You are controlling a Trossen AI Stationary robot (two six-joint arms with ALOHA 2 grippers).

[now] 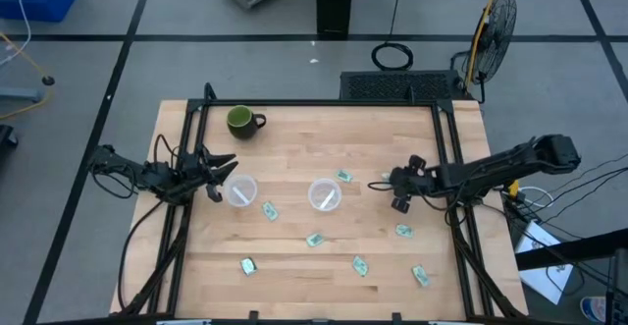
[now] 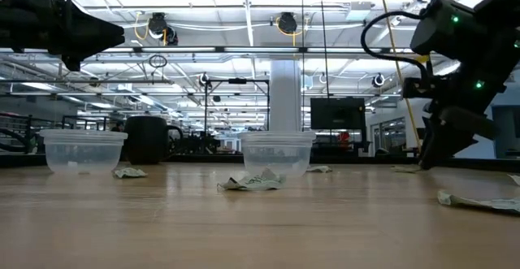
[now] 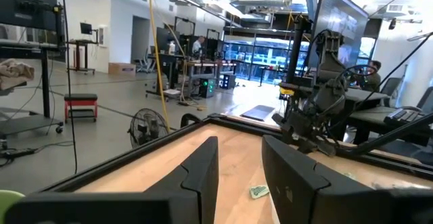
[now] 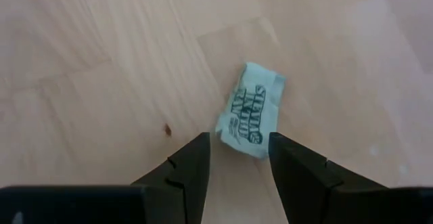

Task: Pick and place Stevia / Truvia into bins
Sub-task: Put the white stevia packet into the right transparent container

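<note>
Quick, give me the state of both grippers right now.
Left gripper: open, holding nothing, beside the left cup.
Right gripper: open, holding nothing, fingers either side of a Stevia packet lying on the table.

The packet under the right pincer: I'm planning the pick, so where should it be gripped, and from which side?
Come straight down from above. The packet lies flat on the bare table, just ahead of the open right pincer. Probably best to close across its narrow width at mid-length; being thin paper, it gives no raised edge to grab.

Pkts [image 1: 314, 239] around cups [image 1: 325, 194] (mug [image 1: 240, 121] behind).
</note>
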